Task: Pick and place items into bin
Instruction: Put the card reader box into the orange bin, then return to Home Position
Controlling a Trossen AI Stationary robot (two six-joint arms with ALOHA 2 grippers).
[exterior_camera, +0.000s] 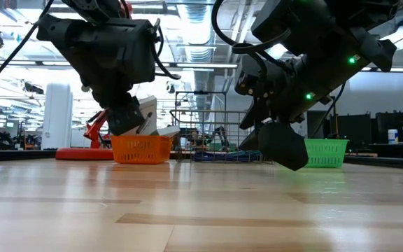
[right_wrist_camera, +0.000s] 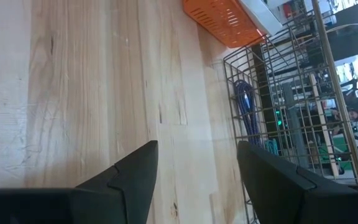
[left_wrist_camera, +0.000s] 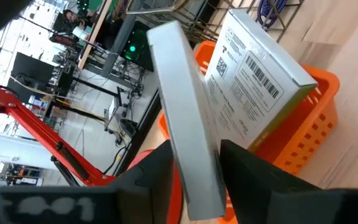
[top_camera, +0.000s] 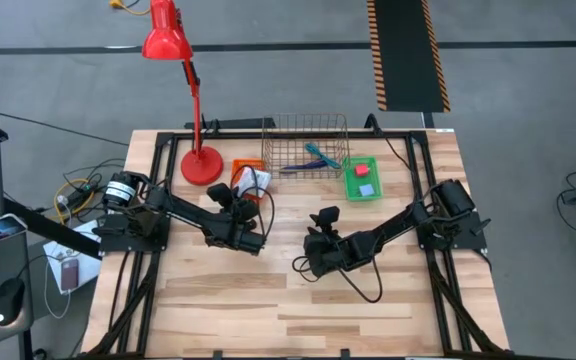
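My left gripper (top_camera: pixel 240 205) is shut on a flat white packet (left_wrist_camera: pixel 182 106) just in front of the small orange bin (top_camera: pixel 249 173). In the low view my left gripper (exterior_camera: pixel 128 122) holds the packet (exterior_camera: pixel 147 112) above the bin (exterior_camera: pixel 140 148). A second white packet with dark print and a barcode (left_wrist_camera: pixel 253 81) stands in the orange bin. My right gripper (top_camera: pixel 304 262) is open and empty, low over the bare table (right_wrist_camera: pixel 197 149). A dark blue bundled cord and a teal bundled cord lie in the wire basket (top_camera: pixel 308 140). A small red block (top_camera: pixel 365 170) lies in the green bin (top_camera: pixel 361 178). My left gripper pinches the packet's two flat faces between its two fingers (left_wrist_camera: pixel 160 171), at the packet's near end (left_wrist_camera: pixel 197 186). The fingers come from the table's near side, pointing toward the far edge. The packet stands on edge and reaches out past the fingers over the orange bin, clear of the table.
A red desk lamp (top_camera: pixel 200 165) stands with its base just left of the orange bin. The wire basket and green bin sit in a row along the far edge. Bare wooden table (top_camera: pixel 288 310) lies toward the near edge. Black frame rails run along both sides.
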